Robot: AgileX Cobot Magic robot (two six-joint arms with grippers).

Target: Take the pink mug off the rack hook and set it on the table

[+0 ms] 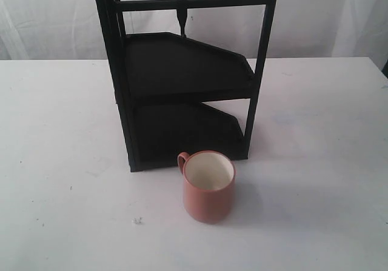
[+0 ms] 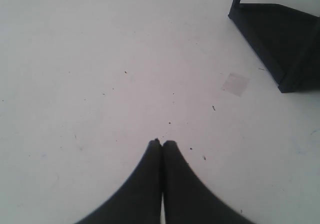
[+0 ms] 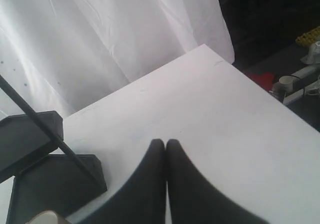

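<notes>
The pink mug [image 1: 208, 187] stands upright on the white table [image 1: 315, 162], just in front of the black rack [image 1: 182, 71], its handle turned to the upper left. The rack hook [image 1: 181, 13] hangs bare from the crossbar. Neither arm shows in the exterior view. My left gripper [image 2: 161, 144] is shut and holds nothing, above bare tabletop with the rack's foot [image 2: 280, 38] off to one side. In the right wrist view my right gripper [image 3: 165, 142] is also shut with nothing in it, and a sliver of the mug's rim [image 3: 45, 216] shows at the frame's edge near the rack [image 3: 50, 184].
A white curtain [image 1: 339, 16] hangs behind the table. A small white scrap [image 1: 137, 220] lies left of the mug. The right wrist view shows the table's far corner [image 3: 205, 46] with dark clutter and cables [image 3: 300, 73] beyond it.
</notes>
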